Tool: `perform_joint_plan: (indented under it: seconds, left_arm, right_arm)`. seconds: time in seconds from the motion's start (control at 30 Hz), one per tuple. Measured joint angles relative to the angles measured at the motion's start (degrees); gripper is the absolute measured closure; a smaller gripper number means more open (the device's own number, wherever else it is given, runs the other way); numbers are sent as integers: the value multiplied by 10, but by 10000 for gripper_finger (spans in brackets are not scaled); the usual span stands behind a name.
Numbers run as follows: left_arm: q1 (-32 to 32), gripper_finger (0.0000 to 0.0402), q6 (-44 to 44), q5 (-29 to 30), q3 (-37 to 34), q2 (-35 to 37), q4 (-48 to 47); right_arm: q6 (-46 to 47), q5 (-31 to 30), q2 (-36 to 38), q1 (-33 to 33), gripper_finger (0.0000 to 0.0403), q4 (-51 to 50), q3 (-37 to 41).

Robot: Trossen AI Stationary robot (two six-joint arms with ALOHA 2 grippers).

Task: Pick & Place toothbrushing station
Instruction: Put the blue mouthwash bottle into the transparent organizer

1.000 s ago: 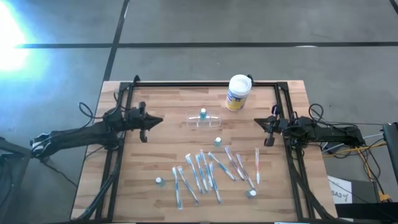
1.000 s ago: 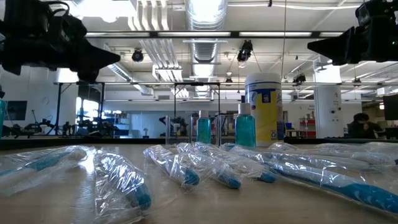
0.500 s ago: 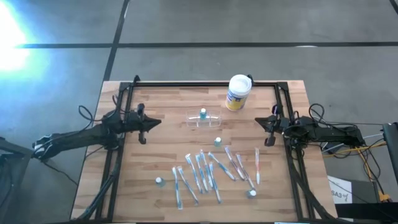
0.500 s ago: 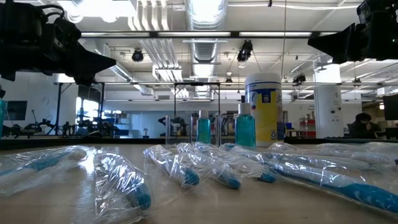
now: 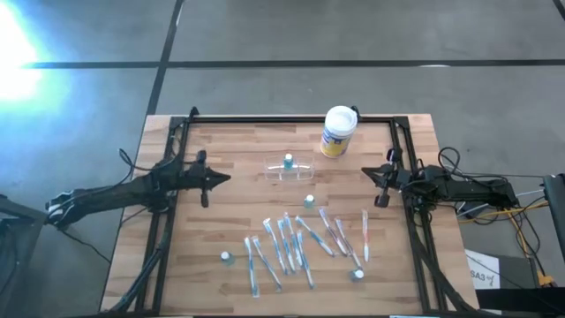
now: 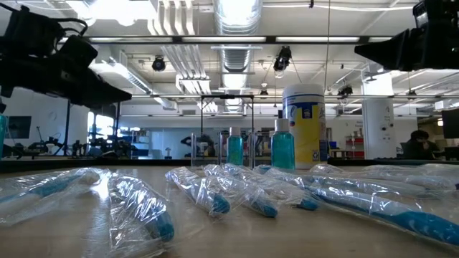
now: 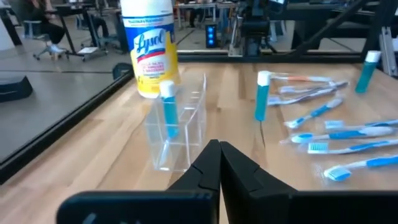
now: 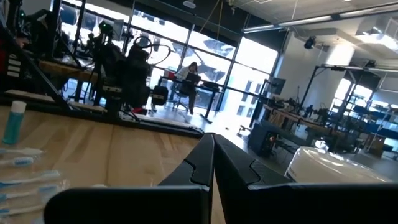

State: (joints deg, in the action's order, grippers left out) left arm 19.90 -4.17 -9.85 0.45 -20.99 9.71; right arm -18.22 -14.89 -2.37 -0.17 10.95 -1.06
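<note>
My left gripper (image 7: 219,163) has its fingers pressed together, empty, hovering over the worktop (image 5: 238,221) and aimed at the toothbrushing station (image 5: 290,169); that clear holder stands upright toward the far edge, near the white canister (image 5: 337,131), with a blue tube inside; I judge this the approach; next, part the fingers and close in; my right gripper (image 5: 381,183) waits, fingers together.
</note>
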Motion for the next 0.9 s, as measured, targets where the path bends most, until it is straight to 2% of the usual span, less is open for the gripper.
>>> perform_joint_plan:
  seconds: [0.23,0.37,0.6,0.77,0.9]
  left_arm:
    - [0,380,18,8,0,0,39]
    - [0,385,46,8,0,0,73]
    - [0,397,58,8,-1,0,110]
    - [0,382,78,8,-1,0,109]
    - [0,373,99,8,-1,0,109]
  right_arm:
    - [-19,3,-27,0,394,11,0]
    - [-12,-1,-37,0,394,46,0]
    - [71,3,-38,0,394,44,0]
    - [126,13,-43,0,394,46,-6]
    - [165,14,-79,0,394,42,-43]
